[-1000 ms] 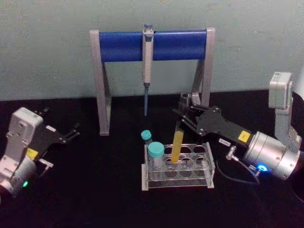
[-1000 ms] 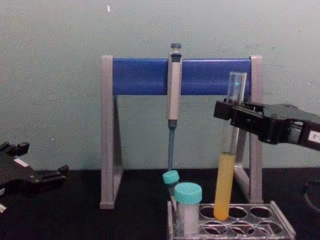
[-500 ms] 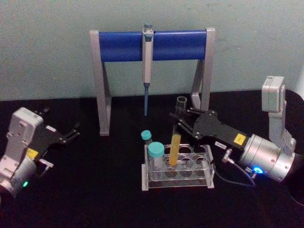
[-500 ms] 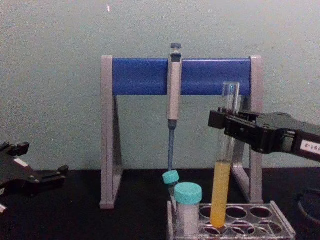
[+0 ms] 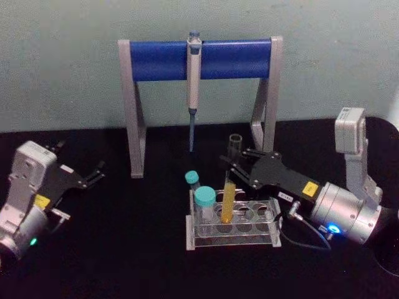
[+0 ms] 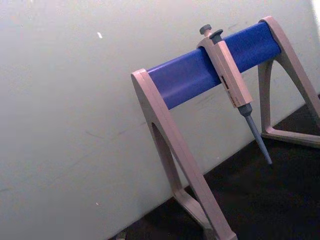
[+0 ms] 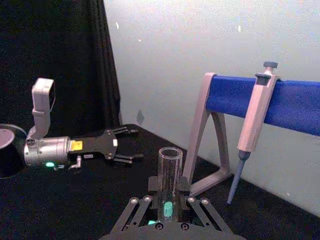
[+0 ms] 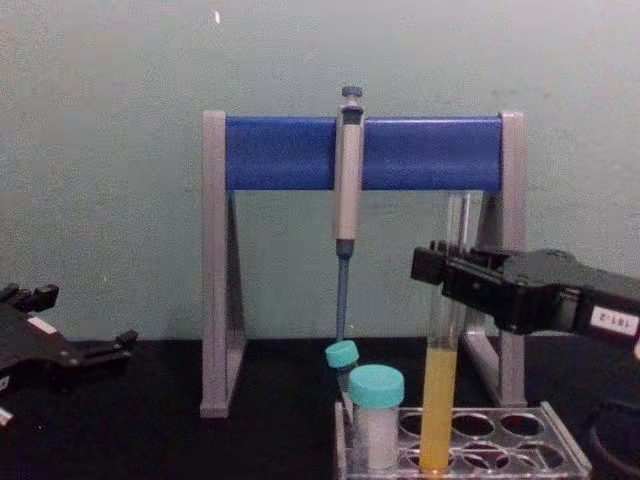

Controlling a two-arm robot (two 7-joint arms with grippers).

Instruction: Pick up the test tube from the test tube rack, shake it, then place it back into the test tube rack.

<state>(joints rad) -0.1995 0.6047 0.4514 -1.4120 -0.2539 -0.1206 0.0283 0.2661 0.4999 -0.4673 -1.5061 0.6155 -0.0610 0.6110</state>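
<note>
The right hand (image 5: 232, 167), which bears a yellow sticker and a white label too small to read, is clenched on the one test tube (image 5: 228, 202). The tube stands upright, its lower end in a test tube rack (image 5: 232, 240) hole beside two teal-capped vials (image 5: 204, 198). The right wrist view shows its open rim. The left hand (image 5: 84, 177) hangs released, fingers spread, at the worktop's (image 5: 143, 249) left.
</note>
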